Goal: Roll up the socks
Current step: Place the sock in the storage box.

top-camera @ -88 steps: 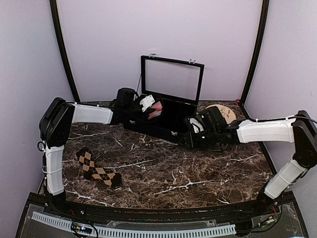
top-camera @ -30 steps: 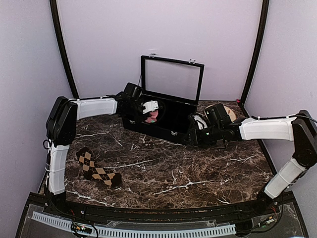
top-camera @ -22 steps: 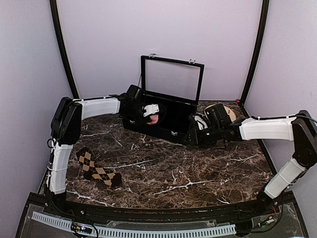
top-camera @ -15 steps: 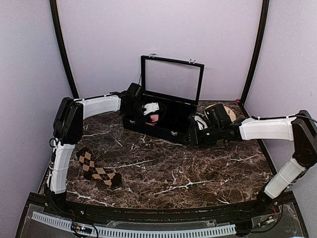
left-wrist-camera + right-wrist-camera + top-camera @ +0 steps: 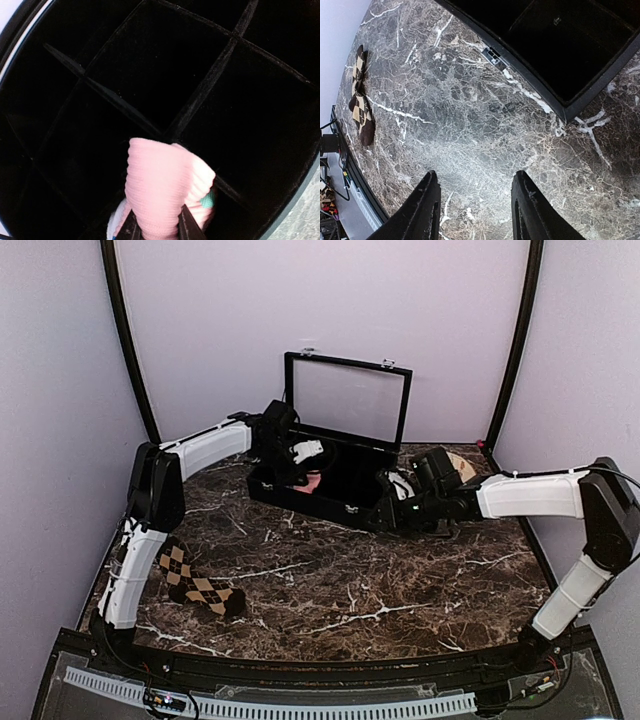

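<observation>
The left gripper (image 5: pixel 157 231) reaches into the open black case (image 5: pixel 335 508) at the far side of the marble bench (image 5: pixel 360 590). Its 2 fingers (image 5: pixel 131 229) are pinched narrowly on the bunched pink sock (image 5: pixel 162 185), held over the dividers (image 5: pixel 200 92) at the case's left end. The right gripper (image 5: pixel 477 210) hovers over the bench by the case's near right corner, spread apart and holding nothing, while the brown argyle sock (image 5: pixel 198 585) lies flat at the near left, well apart from both grippers.
</observation>
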Robot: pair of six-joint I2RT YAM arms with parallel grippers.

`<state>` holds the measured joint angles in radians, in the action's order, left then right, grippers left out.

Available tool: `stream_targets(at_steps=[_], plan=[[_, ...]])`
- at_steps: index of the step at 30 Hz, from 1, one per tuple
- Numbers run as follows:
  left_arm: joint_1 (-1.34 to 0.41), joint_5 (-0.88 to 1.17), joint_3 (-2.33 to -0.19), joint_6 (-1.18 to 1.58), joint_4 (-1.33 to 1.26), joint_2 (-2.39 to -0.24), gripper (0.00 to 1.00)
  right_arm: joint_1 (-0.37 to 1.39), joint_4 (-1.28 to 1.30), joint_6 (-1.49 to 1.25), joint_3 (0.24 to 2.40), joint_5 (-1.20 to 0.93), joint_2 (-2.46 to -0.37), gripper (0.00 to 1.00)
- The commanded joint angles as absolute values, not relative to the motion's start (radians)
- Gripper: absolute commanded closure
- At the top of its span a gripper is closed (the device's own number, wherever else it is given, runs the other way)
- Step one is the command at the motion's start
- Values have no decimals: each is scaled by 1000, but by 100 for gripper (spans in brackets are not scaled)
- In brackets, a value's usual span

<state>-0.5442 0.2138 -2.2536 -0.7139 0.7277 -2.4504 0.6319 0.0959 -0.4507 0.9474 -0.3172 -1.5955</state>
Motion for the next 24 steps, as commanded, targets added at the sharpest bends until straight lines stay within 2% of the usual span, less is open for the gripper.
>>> stream_targets(at_steps=[1,10,24], plan=[[-548,293,-2307,-639,931,-2501,100,622,67,-453,985,-338,-1638,55],[-547,323,-2365,-585,1080,-2542,100,616,70,-451,1013,-355,-1670,55],[-537,332,-2369,-559,1144,-2615,100,615,49,-464,1031,-349,-1657,55]])
